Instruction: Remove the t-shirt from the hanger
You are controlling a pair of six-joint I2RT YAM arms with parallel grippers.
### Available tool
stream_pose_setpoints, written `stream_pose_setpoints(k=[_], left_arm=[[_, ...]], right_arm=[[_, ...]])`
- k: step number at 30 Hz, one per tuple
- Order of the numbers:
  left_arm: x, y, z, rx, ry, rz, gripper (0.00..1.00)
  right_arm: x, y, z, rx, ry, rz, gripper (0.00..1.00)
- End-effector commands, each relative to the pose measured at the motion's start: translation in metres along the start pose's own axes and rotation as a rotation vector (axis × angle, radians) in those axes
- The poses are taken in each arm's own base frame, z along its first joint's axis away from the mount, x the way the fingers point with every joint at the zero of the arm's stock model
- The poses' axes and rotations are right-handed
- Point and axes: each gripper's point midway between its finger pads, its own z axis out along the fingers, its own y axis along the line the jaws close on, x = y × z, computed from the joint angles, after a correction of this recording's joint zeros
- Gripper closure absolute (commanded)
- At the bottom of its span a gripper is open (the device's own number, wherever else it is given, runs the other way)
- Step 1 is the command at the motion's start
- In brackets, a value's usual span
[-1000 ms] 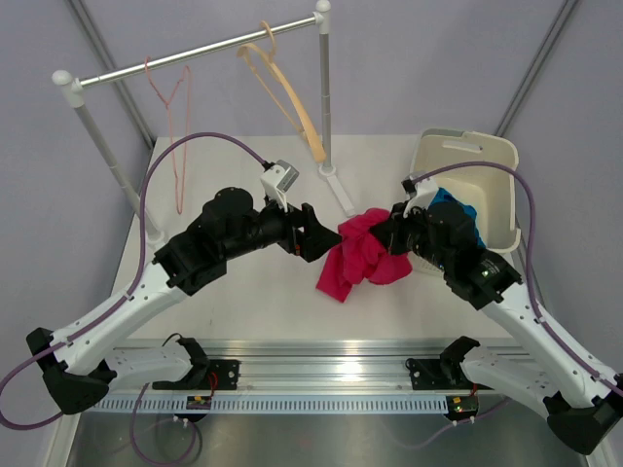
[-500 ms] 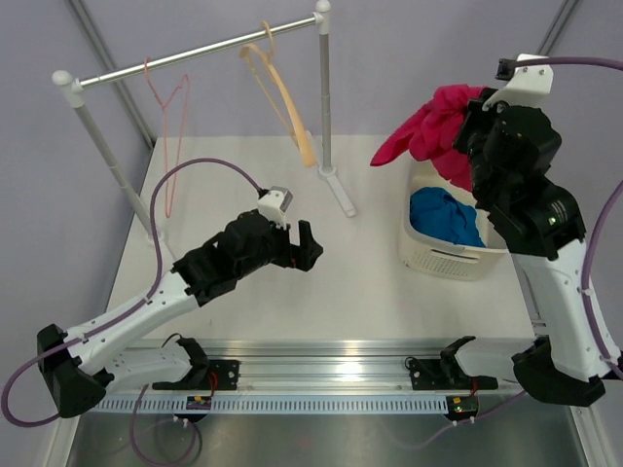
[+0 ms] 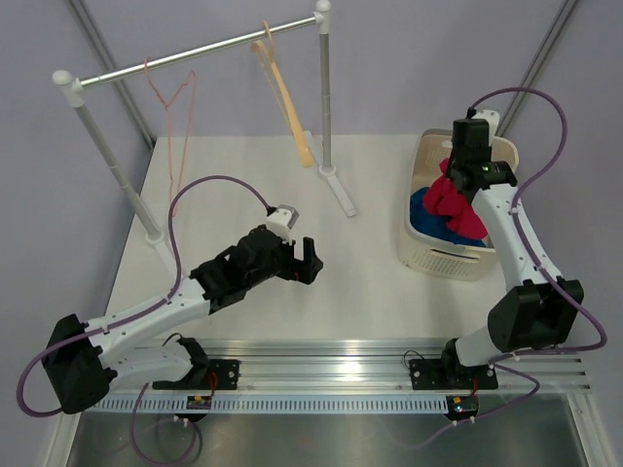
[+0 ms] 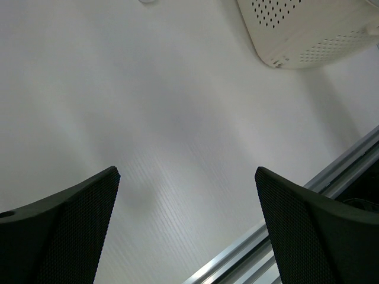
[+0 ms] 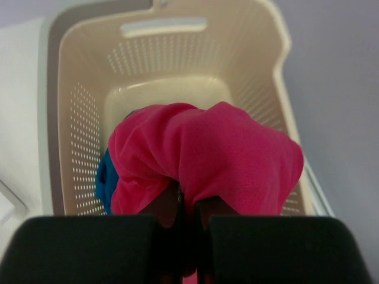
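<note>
The pink t-shirt (image 3: pixel 458 202) hangs bunched from my right gripper (image 3: pixel 450 185) over the cream laundry basket (image 3: pixel 428 255). In the right wrist view the gripper (image 5: pixel 188 204) is shut on the t-shirt (image 5: pixel 225 157), which drapes over the fingers above the basket (image 5: pixel 65 89). A wooden hanger (image 3: pixel 288 107) hangs bare on the metal rail (image 3: pixel 195 49). A thin pink wire hanger (image 3: pixel 175 117) hangs bare further left. My left gripper (image 3: pixel 310 263) is open and empty low over the table; in the left wrist view (image 4: pixel 186 177) its jaws stand wide apart.
A blue garment (image 3: pixel 428 209) lies in the basket, also in the right wrist view (image 5: pixel 103 177). The rack's right post (image 3: pixel 323 88) and foot (image 3: pixel 341 190) stand mid-table; its left post (image 3: pixel 107 146) stands at the left. An aluminium rail (image 3: pixel 321 375) runs along the near edge.
My right arm swung the pink t-shirt from the table's middle up and over to the basket and now lowers it there. My left gripper drew back towards the near edge, open.
</note>
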Motion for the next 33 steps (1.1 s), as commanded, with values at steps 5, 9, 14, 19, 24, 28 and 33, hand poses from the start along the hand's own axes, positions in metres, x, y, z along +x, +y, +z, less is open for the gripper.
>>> stream_pose_setpoints(k=[5,9,14,19,24,28,33], left_arm=[[-0.025,-0.012,0.0,0.034,-0.081,0.013,0.01],[-0.026,-0.008,-0.004,0.023,-0.096,0.015,0.01],[-0.027,-0.006,-0.007,0.021,-0.107,0.014,0.01],[-0.033,-0.009,-0.016,0.045,-0.143,0.015,0.01],[-0.041,-0.011,-0.024,0.062,-0.176,0.033,0.01],[-0.047,-0.01,-0.034,0.066,-0.216,0.043,0.01],[-0.057,-0.008,-0.057,0.084,-0.283,0.093,0.01]], right_arm=[[0.017,0.051,0.034,-0.138,0.066,0.12,0.67],[0.015,0.045,0.033,-0.086,0.098,0.156,0.15],[-0.01,0.034,-0.004,-0.114,0.078,0.193,0.01],[-0.027,0.06,-0.065,-0.407,0.048,0.279,0.0],[0.028,0.123,-0.114,-0.65,0.073,0.22,0.01],[0.069,0.178,-0.162,-0.812,0.07,0.093,0.01],[0.111,0.201,-0.223,-1.014,-0.007,-0.022,0.0]])
